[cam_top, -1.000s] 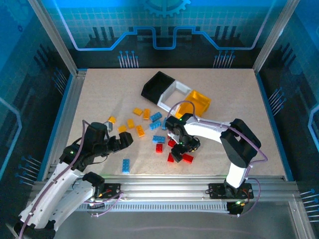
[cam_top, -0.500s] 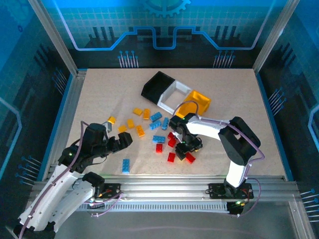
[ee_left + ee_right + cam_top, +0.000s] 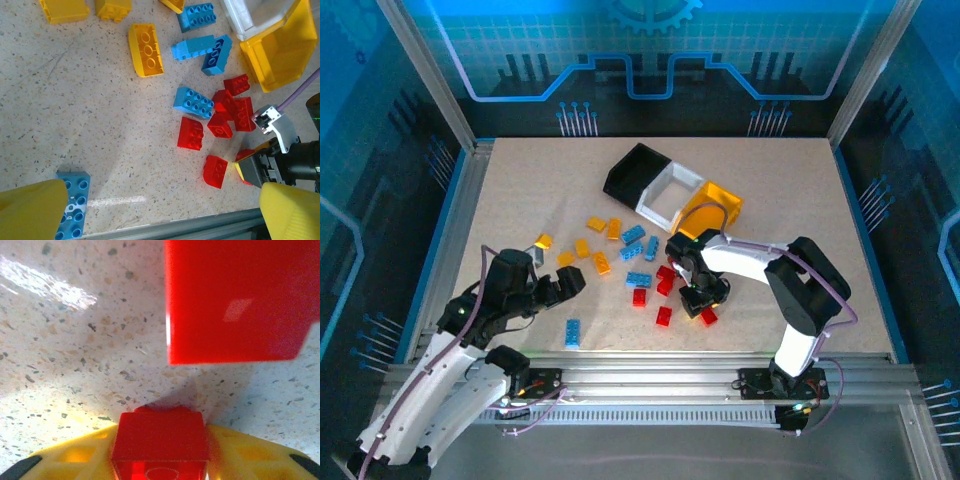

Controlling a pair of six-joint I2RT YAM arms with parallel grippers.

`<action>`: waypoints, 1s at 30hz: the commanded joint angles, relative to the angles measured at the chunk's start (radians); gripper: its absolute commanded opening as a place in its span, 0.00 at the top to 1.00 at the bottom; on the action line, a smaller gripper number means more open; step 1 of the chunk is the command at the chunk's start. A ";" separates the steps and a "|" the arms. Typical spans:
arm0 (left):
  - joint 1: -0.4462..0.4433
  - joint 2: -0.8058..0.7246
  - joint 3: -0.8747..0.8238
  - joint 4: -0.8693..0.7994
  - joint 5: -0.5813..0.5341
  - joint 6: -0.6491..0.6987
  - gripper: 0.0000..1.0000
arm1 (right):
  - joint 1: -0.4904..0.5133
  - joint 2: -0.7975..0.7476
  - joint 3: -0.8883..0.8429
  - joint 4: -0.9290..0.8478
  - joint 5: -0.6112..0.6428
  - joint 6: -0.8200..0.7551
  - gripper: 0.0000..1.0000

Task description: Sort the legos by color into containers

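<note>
Red plastic sits between the fingers [image 3: 70,460] of my right gripper [image 3: 705,303]: 1 red lego [image 3: 160,440] lodged between the 2 yellow pads, which stand narrow and look pressed on its flanks, so I judge it gripped. I cannot tell its long axis from here. Just ahead of the fingertips, apart from it, a second red brick [image 3: 240,300] lies flat on the table [image 3: 520,190].

The containers [image 3: 648,208], 3 bins in a row, lie behind those fingers, back past the wrist. The carry therefore has to lift and reverse rather than push forward. Which bin takes red I cannot tell.

My left gripper [image 3: 572,282] has its fingers spread fully with nothing between them, a light blue brick [image 3: 72,210] at its left finger. It is well apart from the bins, so the right arm is nearer.
</note>
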 commanded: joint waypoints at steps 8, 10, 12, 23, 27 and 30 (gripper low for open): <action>-0.005 -0.012 -0.018 0.002 -0.001 -0.015 0.01 | -0.021 -0.097 -0.034 -0.033 0.010 0.054 0.62; -0.005 -0.012 -0.020 0.010 0.003 -0.014 0.01 | -0.028 -0.128 -0.035 -0.041 0.018 0.064 0.64; -0.005 -0.010 -0.022 0.017 0.005 -0.011 0.01 | -0.041 -0.157 -0.041 -0.045 0.025 0.074 0.66; -0.005 -0.006 -0.023 0.024 0.014 0.010 0.01 | -0.192 -0.315 -0.051 -0.049 -0.066 0.111 0.72; -0.004 -0.006 -0.037 0.044 0.032 0.001 0.01 | -0.303 -0.376 0.032 -0.041 -0.184 0.136 0.71; -0.004 -0.002 -0.051 0.069 0.057 -0.014 0.01 | -0.409 -0.371 0.102 0.019 -0.284 0.179 0.71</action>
